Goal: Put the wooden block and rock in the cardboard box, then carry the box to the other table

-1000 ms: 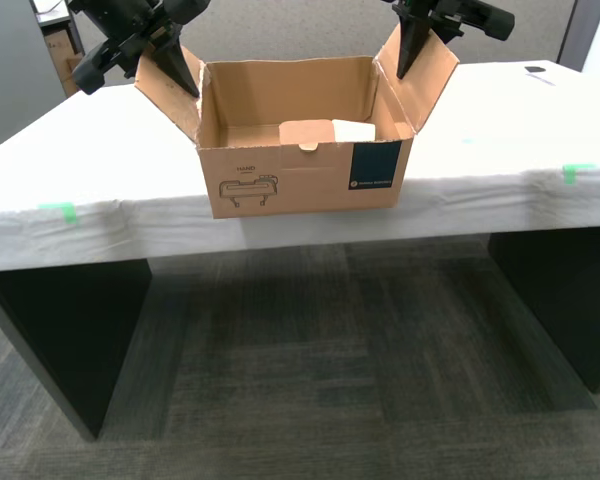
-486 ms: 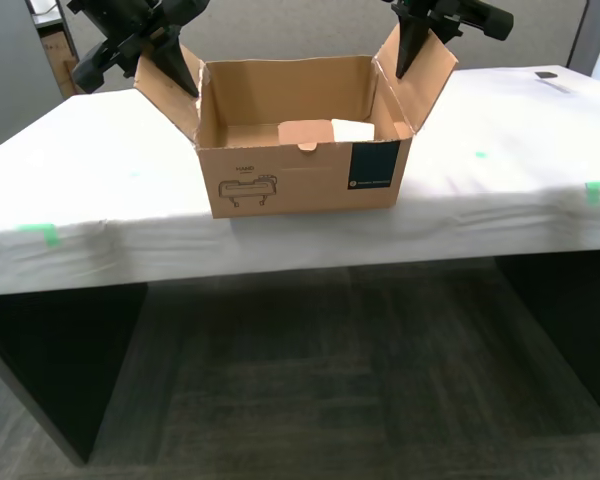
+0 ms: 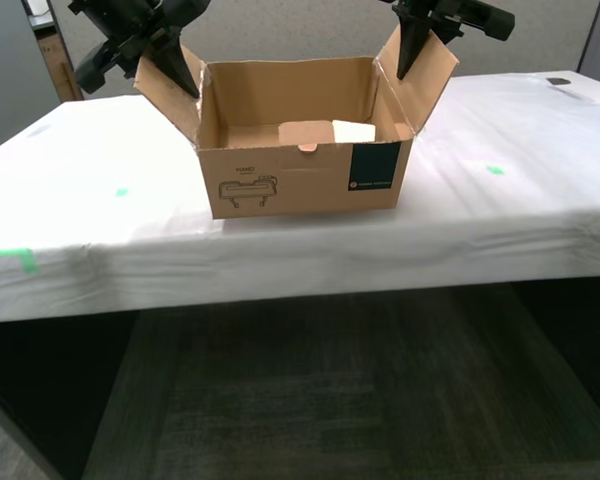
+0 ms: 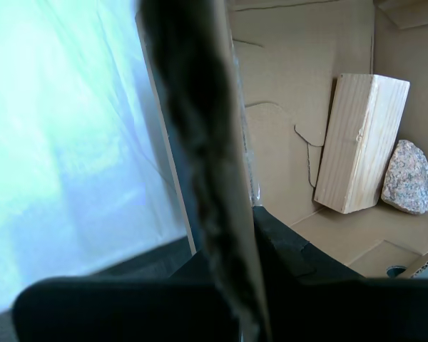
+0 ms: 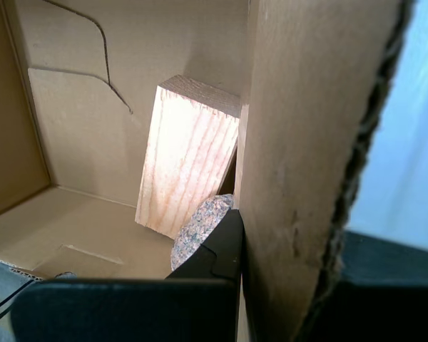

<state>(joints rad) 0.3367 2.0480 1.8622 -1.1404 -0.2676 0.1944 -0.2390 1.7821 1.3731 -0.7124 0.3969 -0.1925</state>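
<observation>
Hands: my first hand (image 5: 239,285) and my second hand (image 4: 246,285) each pinch a side flap.
Cardboard box (image 3: 305,185): stiff but light — flaps likely bend under load.
Contents: wooden block (image 4: 360,142), rock (image 4: 408,177) — loose, may slide.

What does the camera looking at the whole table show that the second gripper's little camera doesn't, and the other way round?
Only the exterior view shows the cloth-draped table's front edge with its green tape marks, the box's dark label and line drawing, and both arms at the flaps. Only the second wrist view shows the rock, lying next to the wooden block, and my second gripper clamped on a flap edge. Both show the cardboard box, the block inside it and the white cloth.
</observation>
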